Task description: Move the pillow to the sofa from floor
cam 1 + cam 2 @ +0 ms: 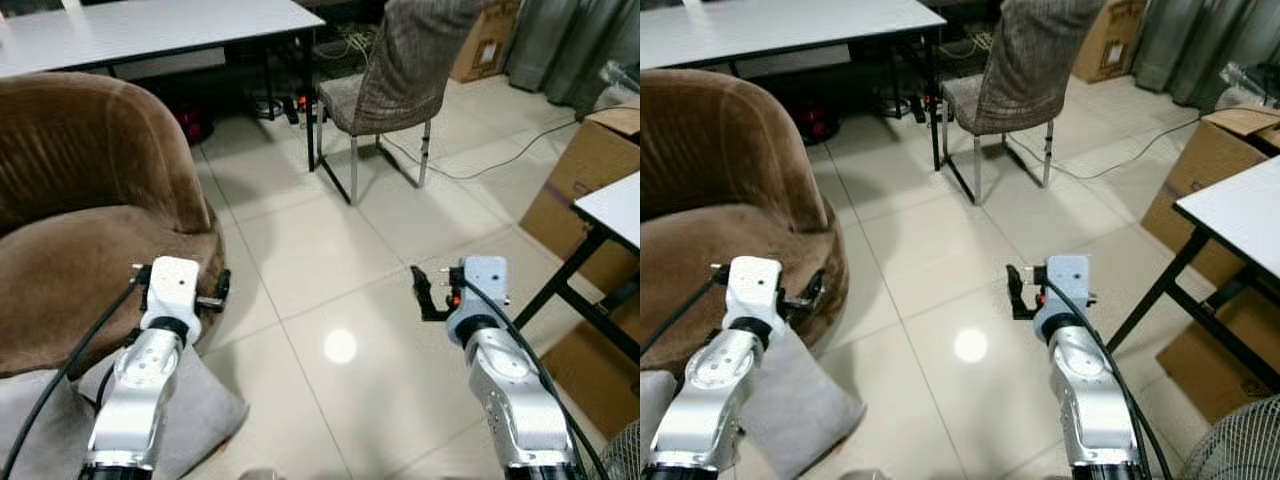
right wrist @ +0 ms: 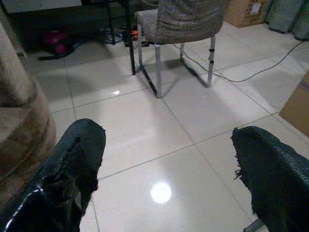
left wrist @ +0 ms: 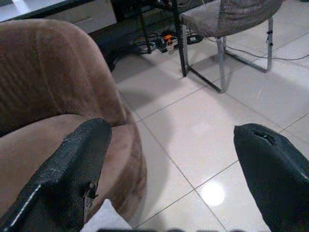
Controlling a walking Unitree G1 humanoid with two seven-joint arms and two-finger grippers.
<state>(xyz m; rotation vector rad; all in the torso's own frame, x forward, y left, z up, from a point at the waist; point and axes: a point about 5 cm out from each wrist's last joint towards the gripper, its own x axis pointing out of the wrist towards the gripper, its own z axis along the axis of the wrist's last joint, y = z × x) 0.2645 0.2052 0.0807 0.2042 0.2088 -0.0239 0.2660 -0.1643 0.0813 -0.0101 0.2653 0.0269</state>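
On the pale tiled floor, against the foot of the round brown velvet sofa, the flat grey fabric pillow lay under our left arm. We held our left gripper above the sofa's edge with its fingers spread and empty. Our right gripper hovered over bare tiles, also spread apart. We judged that nothing was done yet: grasping, lifting and placing all remained.

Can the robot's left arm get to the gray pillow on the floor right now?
Probably yes. The pillow lies just under the open left gripper, beside the brown sofa, with nothing between them.
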